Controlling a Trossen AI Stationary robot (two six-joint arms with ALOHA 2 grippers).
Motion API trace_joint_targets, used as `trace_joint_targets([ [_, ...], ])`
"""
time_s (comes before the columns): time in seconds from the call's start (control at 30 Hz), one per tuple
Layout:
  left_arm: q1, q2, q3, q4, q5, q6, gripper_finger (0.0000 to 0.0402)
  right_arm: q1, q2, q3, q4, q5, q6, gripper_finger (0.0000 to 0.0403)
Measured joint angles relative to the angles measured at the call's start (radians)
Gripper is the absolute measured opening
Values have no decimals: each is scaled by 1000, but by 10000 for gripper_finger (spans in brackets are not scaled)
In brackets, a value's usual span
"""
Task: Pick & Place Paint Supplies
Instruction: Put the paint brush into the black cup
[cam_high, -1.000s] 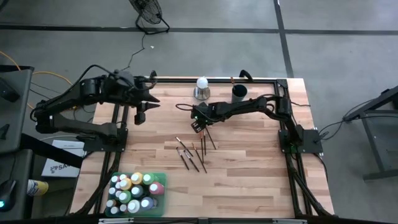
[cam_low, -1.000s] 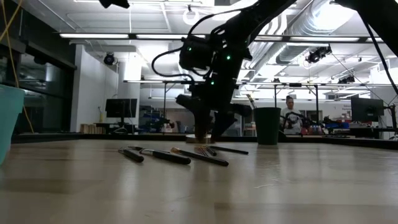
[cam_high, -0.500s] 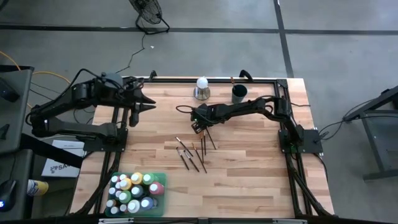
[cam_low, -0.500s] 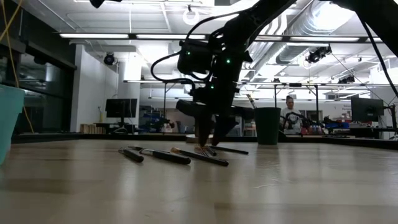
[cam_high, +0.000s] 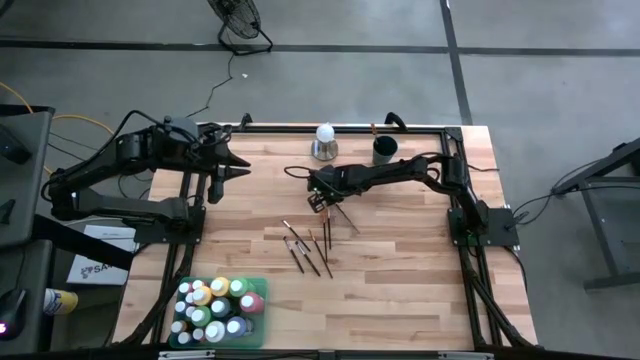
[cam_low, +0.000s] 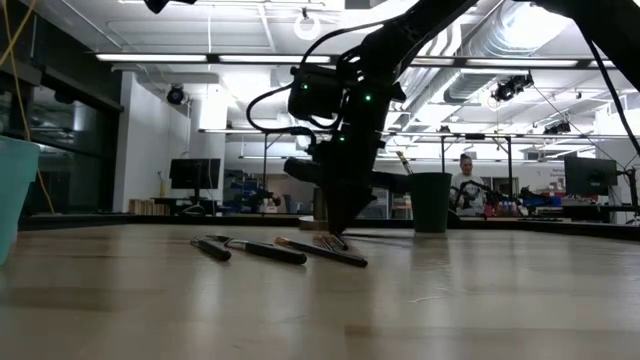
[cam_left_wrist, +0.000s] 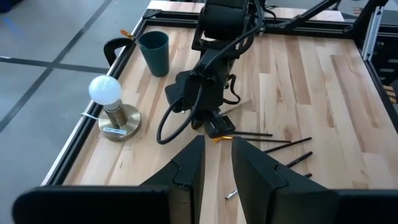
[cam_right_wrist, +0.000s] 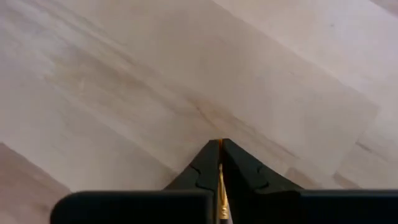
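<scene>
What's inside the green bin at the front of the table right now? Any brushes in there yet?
The green bin holds paint bottles standing cap-up, packed close. No brushes show among them; anything beneath the bottles is hidden. The loose brushes lie on the table.

We see paint bottles (cam_high: 216, 306), mixed colours, pale caps, upright, packed in green tray (cam_high: 262, 290) at table's near-left corner. Thin dark brushes (cam_high: 312, 249) lie loosely fanned mid-table; one gold-banded brush (cam_right_wrist: 220, 186) pinched between right hand's (cam_high: 322, 204) tips.
</scene>
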Motion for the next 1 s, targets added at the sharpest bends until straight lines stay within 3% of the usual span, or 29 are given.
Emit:
trace_joint_targets([
  [0.23,0,0,0,0,0,0,77,1,-9,-1,0,-35,32,4],
  [0.5,0,0,0,0,-1,0,77,-1,-106,-8,-21,-62,40,3],
  [1.0,0,0,0,2,-4,3,77,-58,-408,-3,-66,143,-4,4],
])
